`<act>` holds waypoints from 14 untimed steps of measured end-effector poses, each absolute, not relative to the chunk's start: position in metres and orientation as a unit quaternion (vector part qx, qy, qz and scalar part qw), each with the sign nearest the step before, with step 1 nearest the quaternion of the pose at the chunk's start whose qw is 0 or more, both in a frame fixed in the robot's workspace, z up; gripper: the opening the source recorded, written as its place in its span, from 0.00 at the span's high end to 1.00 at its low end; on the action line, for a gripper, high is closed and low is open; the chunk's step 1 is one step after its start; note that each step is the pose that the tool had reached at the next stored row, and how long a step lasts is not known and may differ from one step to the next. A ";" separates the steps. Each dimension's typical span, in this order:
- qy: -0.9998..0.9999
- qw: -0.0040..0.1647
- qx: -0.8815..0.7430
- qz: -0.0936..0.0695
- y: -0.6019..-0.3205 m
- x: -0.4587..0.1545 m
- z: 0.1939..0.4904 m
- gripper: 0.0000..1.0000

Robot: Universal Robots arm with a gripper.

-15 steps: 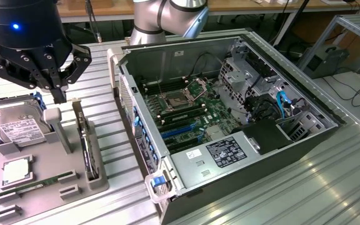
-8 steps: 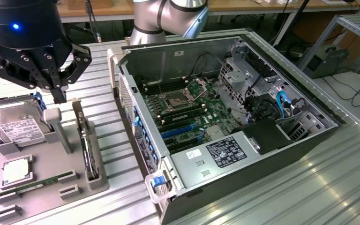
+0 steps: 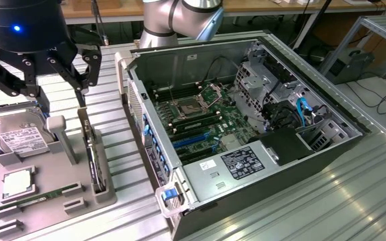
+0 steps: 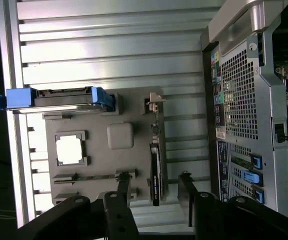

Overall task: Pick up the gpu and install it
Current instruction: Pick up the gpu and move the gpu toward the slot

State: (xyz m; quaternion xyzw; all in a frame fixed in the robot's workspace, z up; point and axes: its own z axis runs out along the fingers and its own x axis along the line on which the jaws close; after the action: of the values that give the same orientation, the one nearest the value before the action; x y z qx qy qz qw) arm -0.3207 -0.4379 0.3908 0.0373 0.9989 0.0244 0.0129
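Now the fingers stand clearly apart and hold nothing. The gripper hangs above the grey tray. In the wrist view the gpu lies on the line between the two fingers and is not touched by either of them. The gpu stands on its long edge in a slot of the tray, on the side nearest to the computer case.

I judge that the step in hand is the approach for the grasp. To do it well, you should hold the thin card centred between the fingers, so that both meet it at the same moment. If one finger arrives first, the card may tilt in its slot. Come straight down along the plane of the card and take it by its two flat faces.

Please mind the edges. On the exterior view's left of the card stands a pale block of the tray, and beyond it the hard drive, so the finger on that side has only a narrow lane. On the exterior view's right, the wall of the case is near the tray. Above the tray you have open room, and the case lies with its side open, over the ribbed desk.
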 end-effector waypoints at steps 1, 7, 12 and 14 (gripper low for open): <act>0.999 0.013 0.037 0.024 -0.438 -0.321 0.391 0.46; 0.999 0.013 0.028 0.024 -0.438 -0.321 0.390 0.28; 1.000 0.011 0.005 0.024 -0.438 -0.321 0.380 0.28; 1.000 0.010 0.004 0.024 -0.438 -0.321 0.376 0.28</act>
State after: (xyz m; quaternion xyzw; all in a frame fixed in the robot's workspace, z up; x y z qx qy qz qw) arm -0.3205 -0.4379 0.3756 0.0039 0.9997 0.0237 0.0101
